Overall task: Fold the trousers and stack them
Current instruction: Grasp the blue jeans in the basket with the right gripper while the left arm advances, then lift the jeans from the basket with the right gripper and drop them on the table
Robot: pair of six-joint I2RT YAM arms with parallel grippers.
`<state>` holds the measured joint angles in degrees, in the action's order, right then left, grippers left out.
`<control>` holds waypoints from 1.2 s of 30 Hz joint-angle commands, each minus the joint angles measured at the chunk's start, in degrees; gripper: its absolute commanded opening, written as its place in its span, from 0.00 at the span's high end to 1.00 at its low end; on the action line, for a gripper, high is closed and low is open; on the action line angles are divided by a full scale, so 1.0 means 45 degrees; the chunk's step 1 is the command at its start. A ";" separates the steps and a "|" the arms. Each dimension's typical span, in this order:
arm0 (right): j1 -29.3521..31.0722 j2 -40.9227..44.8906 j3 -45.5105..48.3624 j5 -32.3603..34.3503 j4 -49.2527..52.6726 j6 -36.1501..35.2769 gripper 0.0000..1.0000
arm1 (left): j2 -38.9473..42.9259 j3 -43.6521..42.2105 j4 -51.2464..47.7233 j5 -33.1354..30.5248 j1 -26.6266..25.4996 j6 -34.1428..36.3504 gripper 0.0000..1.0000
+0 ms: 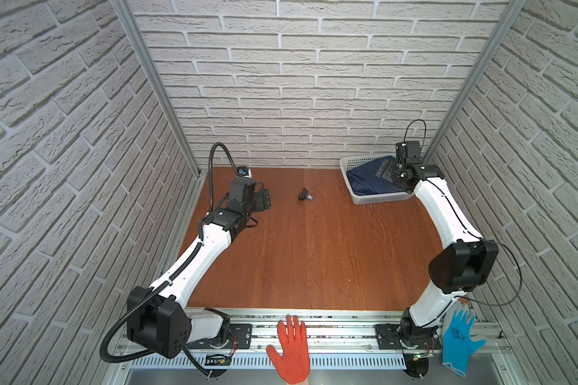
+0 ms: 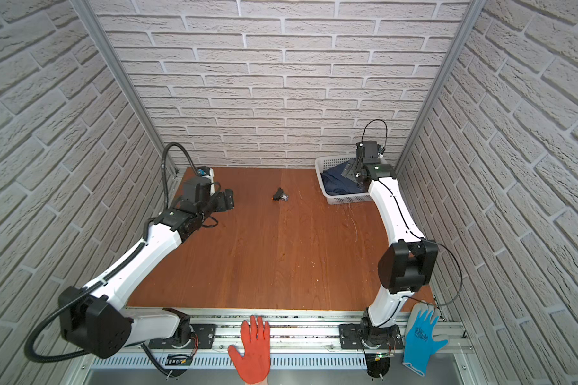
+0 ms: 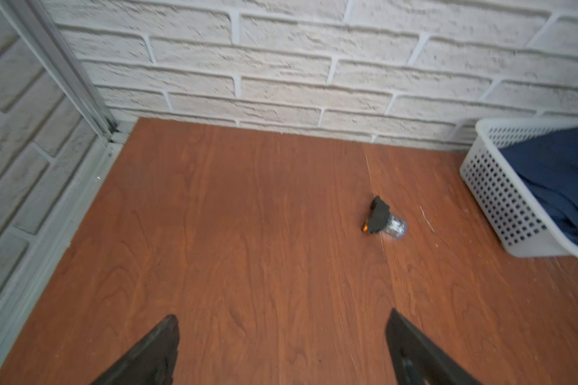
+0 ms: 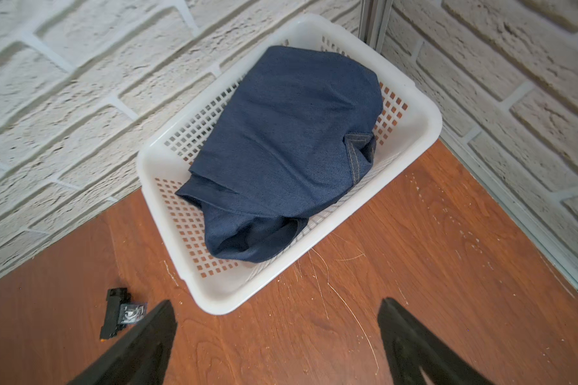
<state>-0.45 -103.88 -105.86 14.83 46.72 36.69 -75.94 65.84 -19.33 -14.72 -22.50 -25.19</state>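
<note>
Matt dark denim cloth on the trousers (image 4: pixel 281 150); smooth white plastic basket (image 4: pixel 426 123) at two o'clock; wood-grain table (image 1: pixel 314 253), scratched, slight sheen.

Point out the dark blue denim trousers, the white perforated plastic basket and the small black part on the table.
Dark blue denim trousers (image 4: pixel 281 150): right wrist view, middle of the bundle.
White perforated plastic basket (image 4: pixel 426 118): right wrist view, bare rim.
Small black part (image 3: pixel 377 216): left wrist view, black body.
</note>
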 commanded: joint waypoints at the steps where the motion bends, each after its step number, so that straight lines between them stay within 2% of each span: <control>1: -0.0545 -0.1035 -0.1482 0.0171 0.0868 0.0534 0.04 | -0.0509 0.0644 -0.0662 0.0381 -0.0441 -0.0505 0.02; 4: -0.0965 -0.2569 -0.2973 0.0157 0.1383 0.0515 0.00 | -0.1076 0.0882 -0.0755 0.0534 -0.0884 -0.0515 0.02; 14: -0.1907 -0.6804 -0.7952 -0.0515 0.2675 -0.0404 0.00 | -0.2443 0.1444 -0.0800 0.0816 -0.1828 -0.0457 0.02; 19: -0.2282 -0.7513 -0.8207 -0.0883 0.2359 -0.0516 0.00 | -0.2818 0.1562 -0.0763 0.0907 -0.2074 -0.0341 0.02; 30: -0.2344 -0.9752 -0.9524 -0.3180 0.1316 -0.0464 0.00 | -0.2919 0.1361 -0.0660 0.0757 -0.2265 -0.0340 0.02; 33: -0.2296 -1.0049 -0.9677 -0.3433 0.1109 -0.0224 0.08 | -0.2837 0.1227 -0.0573 0.0747 -0.2304 -0.0356 0.02; 36: -0.2242 -1.0173 -0.9666 -0.3457 0.0973 0.0060 0.10 | -0.2756 0.1158 -0.0500 0.0732 -0.2363 -0.0388 0.02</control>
<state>-11.03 -148.66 -148.59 1.89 52.58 35.31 -89.27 71.20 -23.11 -10.87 -32.60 -26.83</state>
